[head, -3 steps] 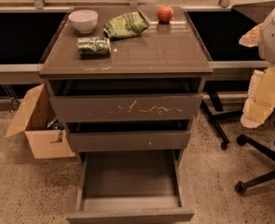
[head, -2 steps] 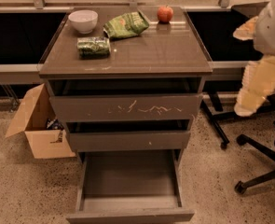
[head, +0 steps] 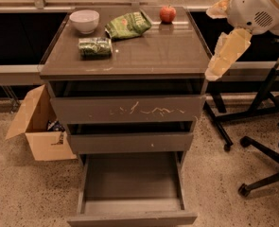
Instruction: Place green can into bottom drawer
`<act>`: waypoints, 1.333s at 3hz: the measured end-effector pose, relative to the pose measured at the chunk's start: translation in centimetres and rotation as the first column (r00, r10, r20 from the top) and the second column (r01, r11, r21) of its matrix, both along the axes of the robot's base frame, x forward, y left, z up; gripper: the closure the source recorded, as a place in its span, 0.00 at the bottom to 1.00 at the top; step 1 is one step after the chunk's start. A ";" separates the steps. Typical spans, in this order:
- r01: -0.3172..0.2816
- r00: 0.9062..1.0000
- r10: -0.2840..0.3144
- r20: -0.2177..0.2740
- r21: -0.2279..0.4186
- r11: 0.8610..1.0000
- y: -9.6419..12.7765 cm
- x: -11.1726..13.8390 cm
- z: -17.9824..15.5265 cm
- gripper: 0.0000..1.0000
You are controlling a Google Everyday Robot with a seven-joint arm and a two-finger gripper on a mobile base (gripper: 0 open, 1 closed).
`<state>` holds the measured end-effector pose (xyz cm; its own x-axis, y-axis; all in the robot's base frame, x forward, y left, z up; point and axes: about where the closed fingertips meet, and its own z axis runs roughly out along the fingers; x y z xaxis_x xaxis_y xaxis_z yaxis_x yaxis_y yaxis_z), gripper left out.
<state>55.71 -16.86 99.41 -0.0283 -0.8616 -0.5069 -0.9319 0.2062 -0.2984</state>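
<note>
Leftward, the gripper is being brought up to the right edge of the cabinet top; it is spread fully open. The green can, lying sideways, could be sent rolling if nudged.

Office or lab: rolling chair base at 4 o'clock, cardboard box at 8 o'clock, speckled floor; gripper hangs at 2 o'clock.
</note>
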 end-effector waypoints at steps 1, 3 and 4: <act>0.000 1.000 0.000 0.000 0.000 1.000 0.0 0.0 0.0 0.00; -0.053 0.996 0.042 0.073 0.151 0.987 6.2 9.8 -0.9 0.00; -0.075 0.995 0.057 0.082 0.233 0.970 9.9 13.9 -1.8 0.00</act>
<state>69.62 -6.92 97.63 0.0697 -0.7163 -0.6943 -0.9230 0.2177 -0.3173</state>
